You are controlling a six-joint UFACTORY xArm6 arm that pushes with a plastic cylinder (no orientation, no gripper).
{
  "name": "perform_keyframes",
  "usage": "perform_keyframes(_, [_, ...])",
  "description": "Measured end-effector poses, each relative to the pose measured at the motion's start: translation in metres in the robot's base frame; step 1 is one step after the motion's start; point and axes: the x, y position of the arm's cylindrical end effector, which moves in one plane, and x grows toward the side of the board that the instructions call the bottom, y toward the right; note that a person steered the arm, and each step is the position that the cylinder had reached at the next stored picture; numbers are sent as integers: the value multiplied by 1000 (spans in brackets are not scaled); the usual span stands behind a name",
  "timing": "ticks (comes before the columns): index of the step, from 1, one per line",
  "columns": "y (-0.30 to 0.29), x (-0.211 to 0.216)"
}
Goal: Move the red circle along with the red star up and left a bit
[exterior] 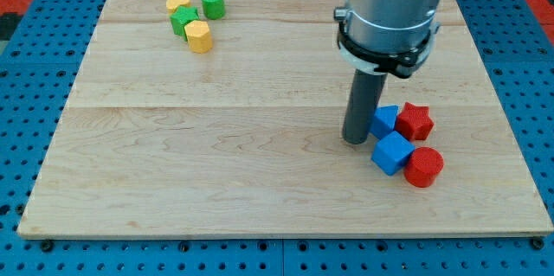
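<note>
The red circle [423, 167] lies at the view's lower right on the wooden board [216, 155]. The red star [415, 121] sits just above it. A blue block [384, 121] touches the star's left side. A blue cube [392, 152] touches the circle's upper left. My tip [356, 140] rests on the board just left of the two blue blocks, close to the upper one. The blue blocks lie between my tip and the red pieces.
At the view's top left is a cluster: a yellow block [177, 3], a green cylinder [213, 3], a green block [183, 20] and a yellow block [199, 36]. The arm's grey body [391, 8] hangs over the upper right.
</note>
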Motion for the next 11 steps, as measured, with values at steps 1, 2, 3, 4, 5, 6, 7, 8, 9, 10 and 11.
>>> perform_keyframes(1, [-30,0])
perform_keyframes(2, [-36,0])
perform_keyframes(3, [-37,0])
perform_keyframes(4, [-38,0])
perform_keyframes(5, [-48,0])
perform_keyframes(6, [-65,-3])
perform_keyframes(7, [-85,0])
perform_keyframes(8, [-115,3])
perform_keyframes(9, [-124,3])
perform_keyframes(10, [-125,3])
perform_keyframes(11, [-124,3])
